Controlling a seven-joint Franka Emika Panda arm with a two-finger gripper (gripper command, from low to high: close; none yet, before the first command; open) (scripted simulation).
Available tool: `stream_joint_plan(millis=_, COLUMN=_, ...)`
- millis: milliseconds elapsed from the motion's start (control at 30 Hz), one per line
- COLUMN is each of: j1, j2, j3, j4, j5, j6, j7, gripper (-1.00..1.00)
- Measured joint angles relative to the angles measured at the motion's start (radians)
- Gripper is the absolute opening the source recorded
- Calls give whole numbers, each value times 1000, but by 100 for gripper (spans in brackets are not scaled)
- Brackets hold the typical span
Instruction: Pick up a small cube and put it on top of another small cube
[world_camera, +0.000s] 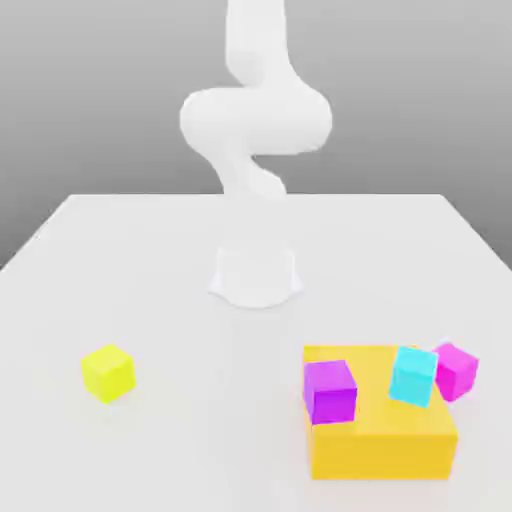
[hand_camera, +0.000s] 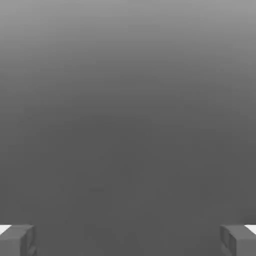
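Gripper stands wide open and empty, magenta cube beside the orange block

The jaws of the gripper (hand_camera: 128, 241) are spread wide in the hand view, with nothing held between them. The small magenta cube (world_camera: 456, 372) sits toward the exterior view's right, just beside the orange block (world_camera: 381, 456) and partly hidden by the cyan cube (world_camera: 413, 376). That cyan cube rests on the block, near its edge at the exterior view's right. The purple cube (world_camera: 330, 392) is on the block too, at the opposite edge. Well apart from them, toward the exterior view's left, a yellow cube (world_camera: 108, 373) sits on the pale table (world_camera: 200, 440). The white arm (world_camera: 256, 120) rises behind the cubes
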Motion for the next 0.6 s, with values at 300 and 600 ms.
stream_joint_plan(millis=300, j1=260, j2=245, j3=-36, j4=-115, j5=46, j6=137, j7=-419, gripper=0)
stream_joint_plan(millis=600, j1=472, j2=487, j3=-19, j4=-227, j5=89, j6=271, j7=-829, gripper=0)
